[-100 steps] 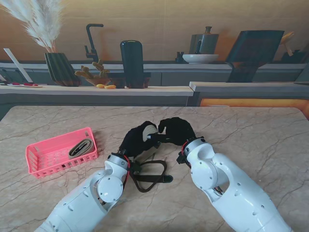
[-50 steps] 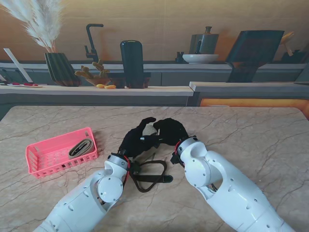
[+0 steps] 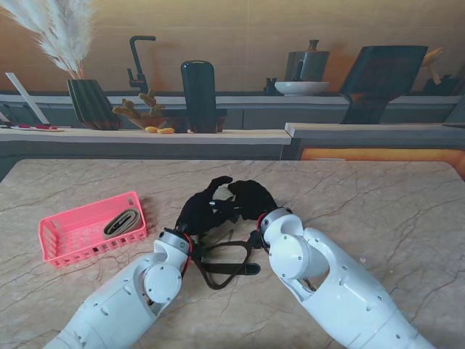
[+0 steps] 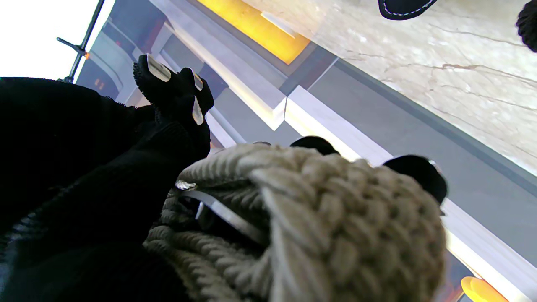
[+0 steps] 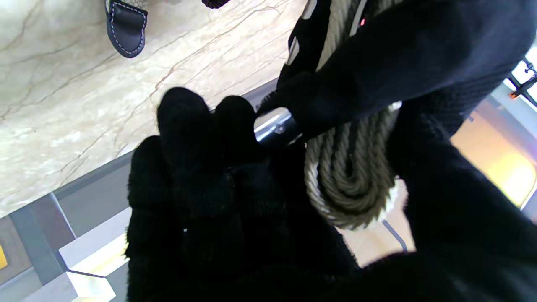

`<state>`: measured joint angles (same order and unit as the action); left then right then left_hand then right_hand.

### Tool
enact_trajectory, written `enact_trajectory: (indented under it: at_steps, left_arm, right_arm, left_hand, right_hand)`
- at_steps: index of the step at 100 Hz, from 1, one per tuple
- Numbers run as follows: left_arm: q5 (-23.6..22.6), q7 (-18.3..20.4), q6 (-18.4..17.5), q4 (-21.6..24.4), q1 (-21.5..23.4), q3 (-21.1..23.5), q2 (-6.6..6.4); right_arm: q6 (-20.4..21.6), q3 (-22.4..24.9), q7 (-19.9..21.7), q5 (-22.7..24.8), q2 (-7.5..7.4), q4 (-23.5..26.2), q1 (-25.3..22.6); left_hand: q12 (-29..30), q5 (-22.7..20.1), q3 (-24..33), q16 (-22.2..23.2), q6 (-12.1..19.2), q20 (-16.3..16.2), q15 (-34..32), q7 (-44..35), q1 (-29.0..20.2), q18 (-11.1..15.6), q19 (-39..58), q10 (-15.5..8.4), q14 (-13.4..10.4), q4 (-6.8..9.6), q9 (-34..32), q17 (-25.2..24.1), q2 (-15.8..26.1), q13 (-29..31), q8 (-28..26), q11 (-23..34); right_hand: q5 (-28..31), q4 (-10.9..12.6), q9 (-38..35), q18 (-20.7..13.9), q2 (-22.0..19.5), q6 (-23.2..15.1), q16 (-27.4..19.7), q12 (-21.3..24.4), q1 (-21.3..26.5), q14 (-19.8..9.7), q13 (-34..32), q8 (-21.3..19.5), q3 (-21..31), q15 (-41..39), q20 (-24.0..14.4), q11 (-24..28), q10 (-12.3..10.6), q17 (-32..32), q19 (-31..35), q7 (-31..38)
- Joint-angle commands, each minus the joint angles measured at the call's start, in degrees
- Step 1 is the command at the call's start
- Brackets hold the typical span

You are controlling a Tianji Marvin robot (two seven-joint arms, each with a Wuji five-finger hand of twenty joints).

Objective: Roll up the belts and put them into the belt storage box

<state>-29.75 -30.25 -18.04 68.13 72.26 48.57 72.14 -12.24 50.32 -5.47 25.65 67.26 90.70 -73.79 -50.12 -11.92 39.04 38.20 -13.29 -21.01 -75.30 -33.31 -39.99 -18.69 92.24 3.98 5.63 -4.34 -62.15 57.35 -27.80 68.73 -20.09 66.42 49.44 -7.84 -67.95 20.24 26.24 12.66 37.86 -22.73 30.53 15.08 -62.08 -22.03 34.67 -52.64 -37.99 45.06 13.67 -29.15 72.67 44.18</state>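
Left hand [image 3: 197, 211] and right hand [image 3: 251, 198], both in black gloves, meet at frame centre, fingers clamped together on a rolled beige woven belt [image 4: 319, 218]. A separate dark brown belt lies looped on the worktop [image 3: 378, 203] toward the lower centre. At left, well apart, the pink storage box [image 3: 54, 251] holds a second coiled belt [image 3: 120, 222].

Marble table [image 3: 378, 211], wooden wall [image 3: 240, 36] behind
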Motion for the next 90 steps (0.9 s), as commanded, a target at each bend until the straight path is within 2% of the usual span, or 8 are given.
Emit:
enact_trajectory:
  at_steps: [1, 21, 29, 33, 40, 52, 64, 90]
  left_arm:
    - [-0.37, -0.38, -1.04, 0.77, 0.37, -0.37, 0.46]
    - [-0.07, -0.61, -1.55, 1.12, 0.74, -0.04, 0.54]
    - [0.40, -0.12, -2.08, 1.15, 0.82, 0.07, 0.51]
    - [0.18, -0.09, -2.45, 0.92, 0.67, 0.00, 0.46]
    - [-0.12, 0.20, -2.90, 0.68, 0.50, -0.04, 0.31]
    - [-0.01, 0.39, -3.26, 0.66, 0.57, 0.22, 0.26]
    - [1.23, 1.16, -3.20, 1.26, 1.11, 0.84, 0.26]
    - [1.29, 1.25, -4.24, 0.74, 0.93, 0.96, 0.27]
  right_arm:
    - [-0.86, 0.21, -0.34, -0.45, 0.89, 0.38, -0.33]
    - [-3.65, 2.37, -2.67, -11.15, 2.93, 0.90, -1.90]
    - [-3.85, 3.59, -3.79, -14.47, 3.55, 1.29, -2.74]
    - [-3.95, 4.23, -4.07, -15.58, 3.68, 1.71, -3.21]
    - [-3.91, 5.31, -4.31, -16.59, 3.70, 2.63, -4.08]
    - [-3.35, 7.16, -4.27, -17.09, 3.37, 4.70, -5.76]
    - [-3.12, 9.08, -4.33, -18.99, 3.28, 7.07, -7.39]
    - [-5.49, 13.43, -5.71, -27.30, 4.02, 12.42, -10.45]
  left_hand:
    - [0.03, 0.61, 2.09, 2.42, 0.18, 0.57, -6.53, 1.87, -0.38, -1.50, 2.32, -1.95, -4.24, 1.06, -0.49, 1.11, -1.05, 4.31, 0.70, 1.23]
    - [-0.08, -0.27, 1.66, 2.09, 1.01, 0.79, -5.56, 1.28, 0.00, -0.92, 1.77, -2.59, -4.00, 1.04, 0.27, -0.72, -0.65, 4.18, 0.52, 1.26]
    - [0.07, -0.13, 0.90, 2.38, 2.27, -1.58, 3.49, 2.66, 1.02, -0.84, -2.61, -2.02, -1.28, 0.92, 4.74, -7.63, -0.66, 3.72, 1.21, -2.75]
    - [0.98, 0.31, -0.12, 4.57, 2.71, -4.26, 9.31, 3.73, 1.98, -0.42, -6.70, -1.14, 0.80, 0.85, 8.43, -12.68, -0.38, 0.33, 1.80, -6.54]
    - [6.58, 1.86, -2.35, 6.87, 3.93, -7.96, 20.33, 6.32, 3.83, -0.67, -17.85, 1.79, 4.79, 0.75, 19.35, -26.61, 0.35, -12.76, 3.24, -19.02]
    - [18.06, 3.04, -5.24, 1.76, 5.04, -10.48, 34.44, 7.82, 5.54, -1.39, -27.23, 4.62, 7.10, 0.90, 32.74, -40.27, 1.35, -29.52, 4.18, -33.96]
    - [23.13, 2.73, -6.68, -3.00, 7.09, -9.89, 42.56, 7.63, 6.46, -1.07, -31.98, 5.56, 7.63, 1.02, 41.43, -47.05, 1.72, -40.52, 4.15, -40.27]
    - [25.01, 3.37, -7.10, -5.37, 8.22, -9.09, 46.46, 10.01, 7.33, 0.90, -35.55, 4.45, 5.31, 1.19, 45.09, -50.30, 2.58, -45.38, 5.33, -42.45]
  right_hand:
    - [-3.36, 0.61, 0.53, -2.80, -4.34, -6.71, -0.93, 0.81, 13.21, -1.59, 0.99, 3.03, 6.82, 1.64, 0.38, -0.60, 0.48, 0.84, 1.53, 5.83]
    - [-2.45, -3.03, 1.39, -3.70, 1.85, -13.97, -1.69, 1.07, 15.92, -2.80, 1.96, 3.07, 15.60, 4.98, 0.85, -2.94, -1.60, 0.81, -0.13, 10.27]
    - [-2.49, -4.37, 1.73, -4.21, 1.36, -18.67, -1.79, 0.97, 15.69, -4.03, 2.60, 0.64, 15.18, 5.72, 1.14, -3.43, -3.32, 1.26, -1.22, 11.89]
    - [-2.74, -4.66, 1.93, -4.43, 1.07, -20.34, -1.74, 0.92, 15.72, -4.38, 3.20, -0.59, 14.91, 5.99, 1.14, -3.69, -4.04, 1.71, -1.70, 12.33]
    - [-2.91, -4.67, 2.14, -4.87, 0.66, -21.87, -1.27, 0.57, 15.77, -5.13, 4.13, -2.24, 14.39, 5.74, 0.83, -3.73, -4.88, 2.46, -2.19, 12.51]
    - [-3.31, -4.68, 2.14, -5.63, -0.09, -23.15, -0.70, 0.20, 15.68, -6.23, 5.02, -3.35, 13.80, 5.12, 0.51, -3.56, -5.88, 3.15, -2.59, 12.66]
    - [-3.57, -4.63, 2.08, -6.38, -0.56, -23.47, -0.28, -0.08, 15.73, -6.74, 5.47, -3.87, 13.06, 4.53, 0.24, -3.34, -6.33, 3.36, -2.75, 12.70]
    - [-3.88, -4.40, 1.91, -7.75, -0.83, -22.88, 0.69, -0.68, 15.93, -7.00, 5.32, -3.55, 12.39, 2.49, -0.91, -2.33, -5.99, 3.09, -1.77, 12.69]
